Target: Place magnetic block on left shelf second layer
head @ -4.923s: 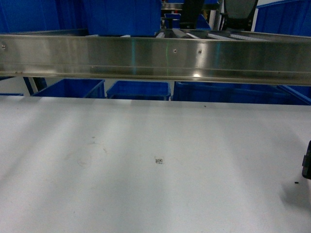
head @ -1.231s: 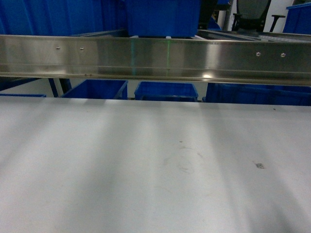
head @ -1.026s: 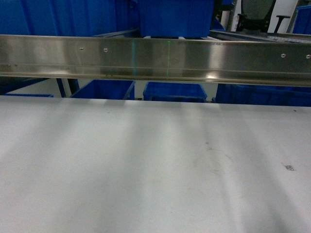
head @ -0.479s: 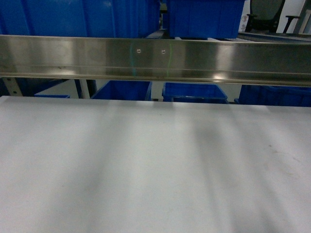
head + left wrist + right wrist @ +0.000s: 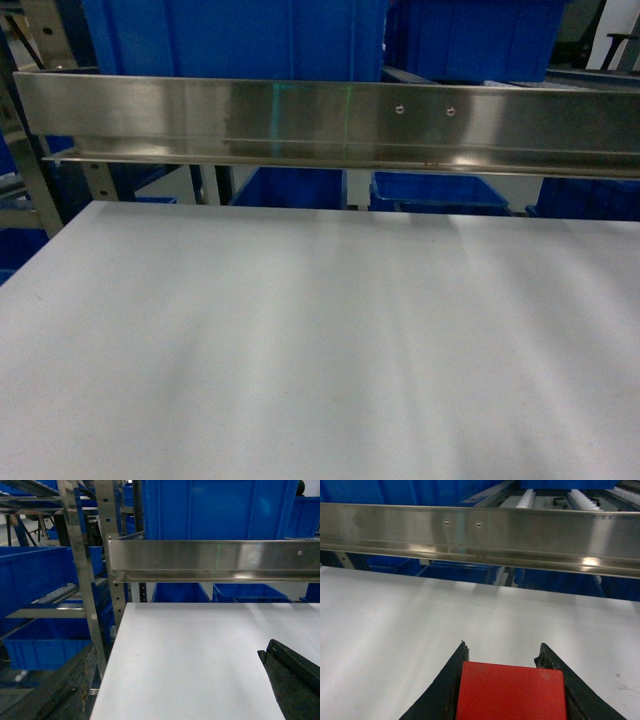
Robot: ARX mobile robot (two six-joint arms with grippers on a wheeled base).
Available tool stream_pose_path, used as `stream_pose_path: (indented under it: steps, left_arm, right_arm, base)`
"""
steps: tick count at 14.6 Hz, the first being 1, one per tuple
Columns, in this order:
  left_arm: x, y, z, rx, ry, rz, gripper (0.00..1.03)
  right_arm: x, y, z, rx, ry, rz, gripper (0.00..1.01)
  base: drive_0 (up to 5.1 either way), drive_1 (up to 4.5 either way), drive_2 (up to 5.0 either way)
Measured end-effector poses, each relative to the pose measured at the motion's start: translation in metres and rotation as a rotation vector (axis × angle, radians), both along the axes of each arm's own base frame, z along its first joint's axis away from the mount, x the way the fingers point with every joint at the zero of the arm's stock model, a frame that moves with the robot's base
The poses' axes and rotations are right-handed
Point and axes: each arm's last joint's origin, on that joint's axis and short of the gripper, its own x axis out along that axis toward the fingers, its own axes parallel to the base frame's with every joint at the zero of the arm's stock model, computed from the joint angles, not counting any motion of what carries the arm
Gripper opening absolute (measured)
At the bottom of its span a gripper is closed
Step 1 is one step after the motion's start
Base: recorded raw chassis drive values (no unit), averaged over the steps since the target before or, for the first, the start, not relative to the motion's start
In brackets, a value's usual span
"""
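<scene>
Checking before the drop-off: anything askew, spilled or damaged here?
Nothing stands out. The red block sits squarely between the right gripper's fingers, the table shows no spill, and the steel rail looks straight.

A white worktop (image 5: 300, 340) runs beneath a steel rail (image 5: 330, 120); blue crates (image 5: 240, 35) stand behind it, others possibly beyond its left edge.

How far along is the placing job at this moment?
Pickup looks done: the right pincer is shut on the bright red magnetic block above the flat white tabletop. The stainless-steel rack with white rollers holds no block. Carrying to its left end and releasing remain.
</scene>
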Motion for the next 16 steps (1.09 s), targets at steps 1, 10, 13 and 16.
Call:
stream_pose_path:
  steps: [1,10,13,16]
  left_arm:
    - [0.0,0.0,0.0,0.0,0.0,-0.001,0.98]
    - [0.0,0.0,-0.0001,0.0,0.001,0.0,0.98]
    - [0.0,0.0,0.0,0.0,0.0,0.0,0.98]
    - [0.0,0.0,0.0,0.0,0.0,0.0,0.98]
  right_arm:
    - [0.0,0.0001,0.0002,0.0,-0.002,0.0,0.34]
    - [0.0,0.0,0.0,0.0,0.0,0.0,0.34]
    - [0.0,0.0,-0.0001,0.0,0.001,0.0,0.34]
    - [0.0,0.0,0.0,0.0,0.0,0.0,0.34]
  base:
    - [-5.0,2.34,2.3]
    - [-5.0,2.38,2.4]
    - [-5.0,2.37,2.4]
    - [-4.8,2.52,2.5]
